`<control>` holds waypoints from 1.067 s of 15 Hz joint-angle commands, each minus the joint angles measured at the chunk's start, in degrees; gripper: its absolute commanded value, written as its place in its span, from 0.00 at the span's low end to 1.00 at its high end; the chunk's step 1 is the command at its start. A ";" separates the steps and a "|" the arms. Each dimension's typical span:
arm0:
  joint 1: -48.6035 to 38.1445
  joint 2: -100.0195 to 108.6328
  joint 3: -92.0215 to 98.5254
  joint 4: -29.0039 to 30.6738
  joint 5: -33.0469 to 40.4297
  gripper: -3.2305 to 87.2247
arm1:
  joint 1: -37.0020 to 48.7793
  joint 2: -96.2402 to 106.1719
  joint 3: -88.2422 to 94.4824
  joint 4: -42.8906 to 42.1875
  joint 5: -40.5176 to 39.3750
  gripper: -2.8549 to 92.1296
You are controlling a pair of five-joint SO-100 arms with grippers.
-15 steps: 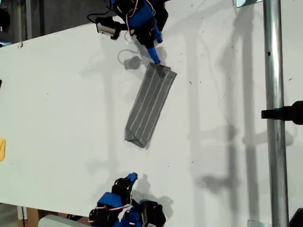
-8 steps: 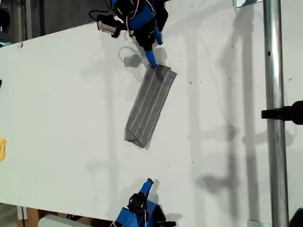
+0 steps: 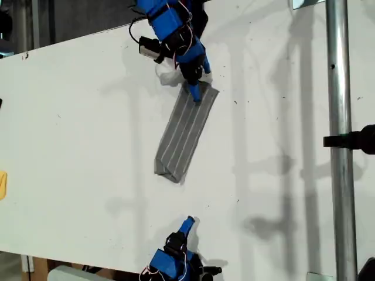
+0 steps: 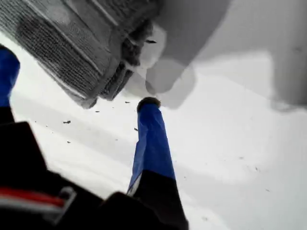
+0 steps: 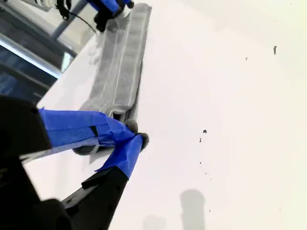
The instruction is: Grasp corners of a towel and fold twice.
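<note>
One folded grey white-striped fabric towel (image 3: 186,132). My first gripper (image 4: 76,91): fingers spread at its end. My second gripper (image 5: 134,133): fingertips pressed together, shown by its wrist view and the exterior view.

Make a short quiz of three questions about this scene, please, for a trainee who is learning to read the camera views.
1. True or false: the towel lies spread out as a full square.
2. Fill in the missing word: my second gripper, at the bottom of the exterior view, has its jaws ____ and holds nothing.
3. Which gripper is at the towel's upper end in the exterior view?
A. my first gripper
B. my second gripper
C. neither gripper

Key: 1 false, it is folded into a narrow strip; 2 shut; 3 A.
</note>
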 commanded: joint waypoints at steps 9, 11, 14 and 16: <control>5.27 0.53 -0.97 1.05 -0.79 0.01 | 20.21 2.99 -3.25 5.45 -20.39 0.38; 6.06 0.53 -1.05 1.05 -0.62 0.01 | 22.76 2.64 -2.99 3.96 -23.99 0.35; 6.15 0.53 -0.62 1.05 -0.35 0.01 | 26.89 -3.87 -3.25 -2.11 -30.15 0.31; 6.06 0.53 -0.53 0.97 -0.26 0.01 | 28.83 -7.12 -5.54 -2.99 -33.49 0.31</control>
